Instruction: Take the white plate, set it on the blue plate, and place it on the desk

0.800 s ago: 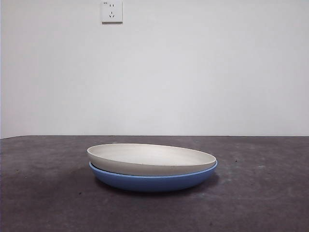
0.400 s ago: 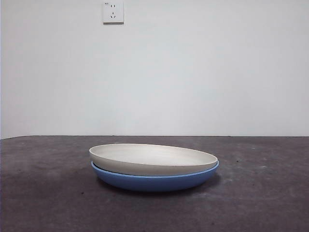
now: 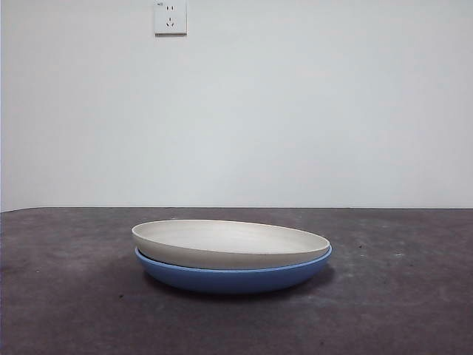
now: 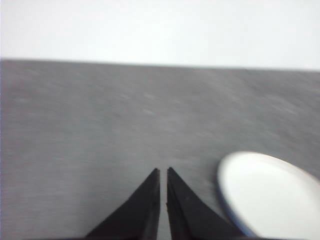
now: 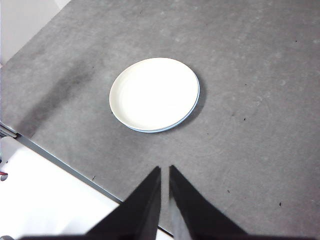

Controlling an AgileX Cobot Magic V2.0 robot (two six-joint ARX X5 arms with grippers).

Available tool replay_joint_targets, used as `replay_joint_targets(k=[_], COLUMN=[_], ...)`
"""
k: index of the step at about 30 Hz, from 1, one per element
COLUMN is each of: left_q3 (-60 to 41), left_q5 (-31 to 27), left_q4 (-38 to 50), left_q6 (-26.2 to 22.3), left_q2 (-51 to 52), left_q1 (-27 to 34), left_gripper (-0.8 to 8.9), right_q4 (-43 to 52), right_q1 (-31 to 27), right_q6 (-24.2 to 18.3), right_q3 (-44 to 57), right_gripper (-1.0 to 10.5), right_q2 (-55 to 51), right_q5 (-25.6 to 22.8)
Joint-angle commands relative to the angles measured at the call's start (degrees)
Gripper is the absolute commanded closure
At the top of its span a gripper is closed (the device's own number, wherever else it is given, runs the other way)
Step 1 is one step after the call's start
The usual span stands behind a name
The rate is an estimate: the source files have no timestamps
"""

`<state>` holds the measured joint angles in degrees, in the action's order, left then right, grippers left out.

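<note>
Both pincers hang above the worktop (image 3: 66, 296) with jaws pressed together, gripping nothing: the left pincer (image 4: 163, 172) high and well away from the plates, the right pincer (image 5: 165, 170) high and well apart from them. On the worktop, the white plate (image 3: 230, 242) sits nested in the blue plate (image 3: 233, 277), whose rim shows beneath.

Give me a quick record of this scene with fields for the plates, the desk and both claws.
white plate: nested on the blue plate, slightly tilted
blue plate: on the desk, under the white plate
desk: dark grey, carries the stack
left claw: jaws shut, empty, well above the desk, away from the stack, not touching it
right claw: jaws shut, empty, well above the desk, clear of the plates
wall socket: on the white wall behind
</note>
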<state>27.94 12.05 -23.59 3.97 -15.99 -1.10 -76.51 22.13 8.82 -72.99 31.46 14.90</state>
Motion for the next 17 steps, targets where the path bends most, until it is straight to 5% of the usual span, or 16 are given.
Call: replay_joint_targets(k=[1, 17], left_q3=[-8.61, -25.9], left_q5=[-4.98, -10.67], left_q4=[5.84, 9.07], left_q6=[0.66, 1.2], left_q2=[4.26, 15.82], left_q1=[0.68, 0.83], left_gripper=[7.89, 7.89], right_q4=[-2.34, -2.36], right_q1=[0.35, 0.35], right_q6=[-0.31, -0.31], right_q3=[-1.03, -1.03], right_gripper=[9.2, 9.2], right_q2=[0.17, 0.17], right_q5=[0.04, 0.04])
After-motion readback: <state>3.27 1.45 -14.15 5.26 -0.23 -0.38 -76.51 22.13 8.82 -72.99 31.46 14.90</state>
